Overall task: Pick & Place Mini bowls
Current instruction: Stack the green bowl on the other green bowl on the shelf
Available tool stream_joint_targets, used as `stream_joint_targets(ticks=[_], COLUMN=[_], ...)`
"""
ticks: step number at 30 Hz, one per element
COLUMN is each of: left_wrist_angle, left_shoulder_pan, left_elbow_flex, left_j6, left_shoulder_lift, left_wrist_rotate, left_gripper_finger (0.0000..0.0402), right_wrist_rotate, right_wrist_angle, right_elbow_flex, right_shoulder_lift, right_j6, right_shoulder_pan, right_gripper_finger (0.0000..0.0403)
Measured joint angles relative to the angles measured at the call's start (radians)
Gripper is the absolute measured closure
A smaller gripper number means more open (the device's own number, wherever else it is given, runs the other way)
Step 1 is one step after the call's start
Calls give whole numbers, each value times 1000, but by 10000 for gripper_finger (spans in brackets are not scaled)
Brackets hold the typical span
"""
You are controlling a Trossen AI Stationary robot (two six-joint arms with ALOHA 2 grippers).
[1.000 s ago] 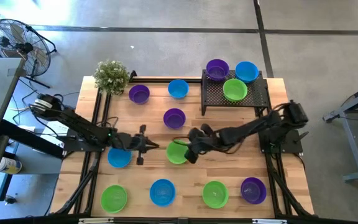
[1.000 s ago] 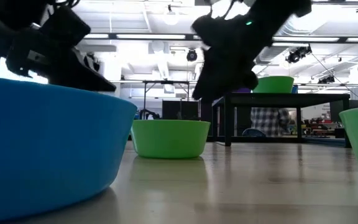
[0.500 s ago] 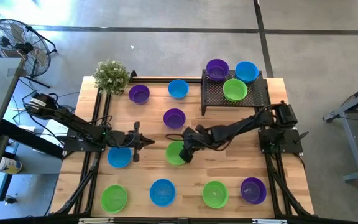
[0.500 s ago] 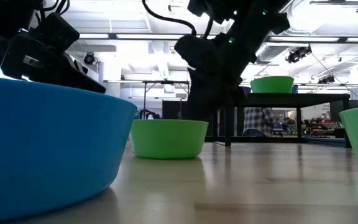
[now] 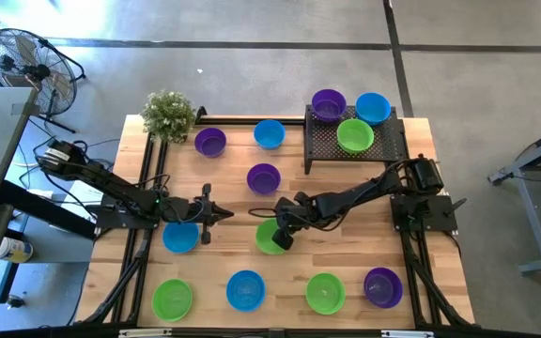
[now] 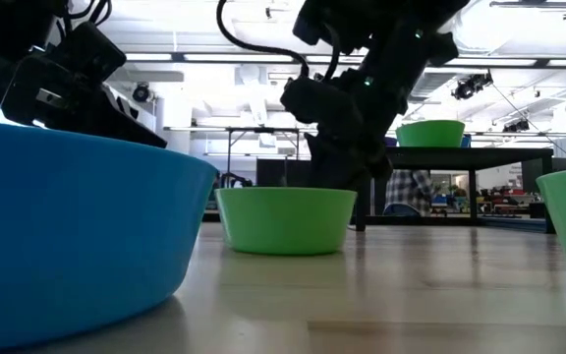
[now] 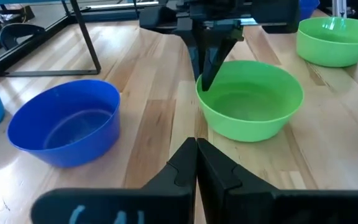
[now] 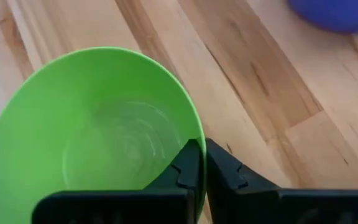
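A bright green mini bowl sits at the table's middle, and my right gripper is shut on its rim; the low view shows the same bowl under the dark gripper. To its left my left gripper hovers shut and holds nothing, just right of a blue mini bowl that stands on the wood. In the left wrist view the shut fingers point at the green bowl, a hand's width away. My right gripper pinches the green bowl's rim on the side toward the table's far edge, one finger inside the bowl and one outside. The fingers come down from above, slanting in from the right. The bowl stands upright with its base on the table.
A black mesh tray at the far right carries purple, blue and green bowls. A potted plant stands at the far left corner. More bowls stand behind, purple, blue, purple, and several line the near edge, such as a green one.
My right gripper has come down onto the green bowl and shut on its rim. The bowl has slid a little toward the table's near edge and stays upright on the wood.
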Motion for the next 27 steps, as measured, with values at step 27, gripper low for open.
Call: stream_joint_targets(ticks=[27], left_wrist_angle=[-20], left_shoulder_pan=[0], left_elbow_flex=[0], left_j6=[-8], left_shoulder_lift=[1], left_wrist_rotate=[3], left_gripper_finger=[399], right_wrist_rotate=[283], right_wrist_angle=[-179], right_elbow_flex=[-533], right_shoulder_lift=[-532], right_j6=[472], right_shoulder_pan=[114], right_gripper_finger=[394])
